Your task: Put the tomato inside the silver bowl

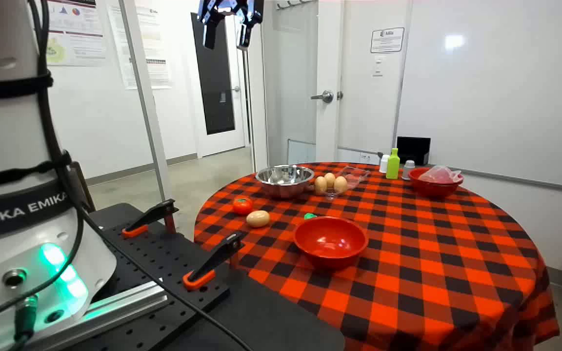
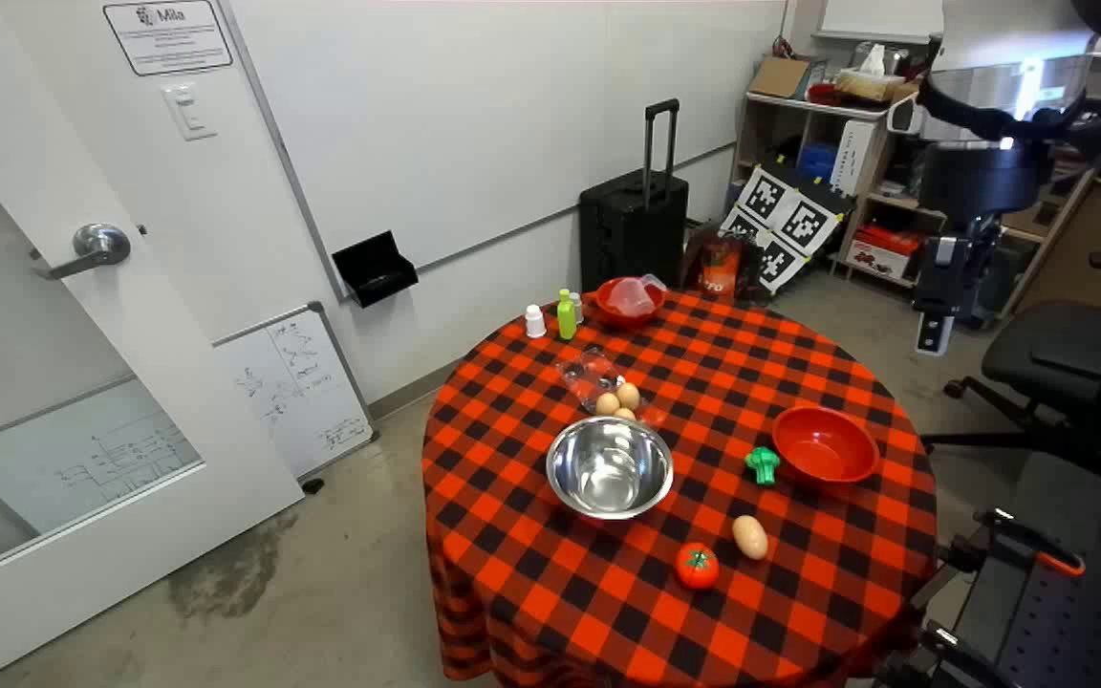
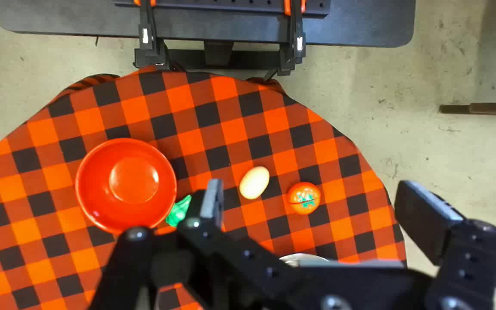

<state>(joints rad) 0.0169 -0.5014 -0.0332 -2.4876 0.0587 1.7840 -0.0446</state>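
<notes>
I am hovering my gripper [image 1: 226, 45] well above the cloth [image 2: 512, 420], its fingers [image 3: 422, 219] standing spread. The tomato [image 2: 697, 567] is sitting on the cloth, outside the silver bowl [image 2: 608, 483] and near it. An egg [image 3: 254, 183] is lying just beside the tomato, between it and a red bowl [image 3: 126, 183].
</notes>
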